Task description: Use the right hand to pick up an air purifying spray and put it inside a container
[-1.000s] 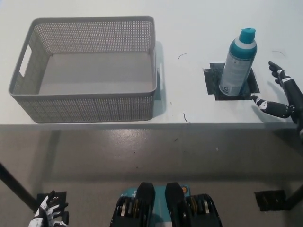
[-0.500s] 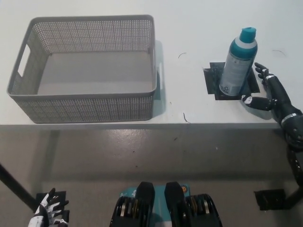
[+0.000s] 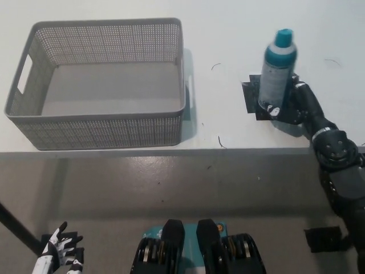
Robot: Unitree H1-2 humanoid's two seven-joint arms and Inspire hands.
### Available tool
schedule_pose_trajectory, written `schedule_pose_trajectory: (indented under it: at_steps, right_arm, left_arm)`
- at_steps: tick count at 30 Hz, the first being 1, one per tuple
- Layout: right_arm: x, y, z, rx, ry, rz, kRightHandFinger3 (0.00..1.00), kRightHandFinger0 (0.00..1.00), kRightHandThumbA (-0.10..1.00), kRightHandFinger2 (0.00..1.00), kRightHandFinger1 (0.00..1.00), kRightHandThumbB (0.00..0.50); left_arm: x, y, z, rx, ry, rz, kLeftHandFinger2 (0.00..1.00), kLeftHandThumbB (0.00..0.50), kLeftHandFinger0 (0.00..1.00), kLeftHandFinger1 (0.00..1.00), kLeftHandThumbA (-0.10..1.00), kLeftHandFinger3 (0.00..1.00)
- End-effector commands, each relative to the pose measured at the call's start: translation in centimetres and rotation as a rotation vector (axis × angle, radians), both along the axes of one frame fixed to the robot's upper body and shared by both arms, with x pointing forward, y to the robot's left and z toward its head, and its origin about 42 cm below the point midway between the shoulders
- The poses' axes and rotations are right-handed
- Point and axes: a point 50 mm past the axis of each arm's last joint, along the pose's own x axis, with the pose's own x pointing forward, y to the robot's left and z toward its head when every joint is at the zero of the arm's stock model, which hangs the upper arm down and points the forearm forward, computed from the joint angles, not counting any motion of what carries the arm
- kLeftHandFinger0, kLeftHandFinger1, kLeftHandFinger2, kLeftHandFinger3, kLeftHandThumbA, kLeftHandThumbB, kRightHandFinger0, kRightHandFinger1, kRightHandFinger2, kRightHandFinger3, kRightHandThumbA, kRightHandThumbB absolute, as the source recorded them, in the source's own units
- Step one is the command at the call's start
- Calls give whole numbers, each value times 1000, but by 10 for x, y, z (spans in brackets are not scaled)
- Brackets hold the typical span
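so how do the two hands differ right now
The right hand is black and up on the table, up against the lower part of the spray can; the left hand is white, hanging low beside the body and well below the table. The right is open against the can; the left holds nothing, its fingers spread. Neither is near the basket.

My right hand [image 3: 296, 103]: black, glossy segmented fingers, bulbous round wrist behind them. My left hand [image 3: 60, 251]: white fingers, black gaps between.
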Motion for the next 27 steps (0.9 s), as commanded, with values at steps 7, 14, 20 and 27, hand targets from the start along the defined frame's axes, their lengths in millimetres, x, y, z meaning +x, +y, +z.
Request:
schedule_pose_trajectory:
  at_steps: [7,14,20,27]
  right_arm:
    - [30,63,69,-2,-62,79,1000,1000,619,1000,1000,500]
    - [25,86,67,254,-208,-156,539,690,-100,601,659,377]
    - [20,90,66,307,-252,-224,543,505,-100,535,510,348]
    - [17,93,85,375,-323,-233,510,483,-100,497,475,370]
  left_arm:
    - [0,0,11,25,-39,-11,786,371,571,694,412,1000]
    - [2,-3,12,60,-38,-32,772,368,532,647,376,1000]
    - [2,-2,13,51,-25,-33,797,359,563,678,352,1000]
    - [-1,1,9,41,-20,-22,809,364,572,692,356,1000]
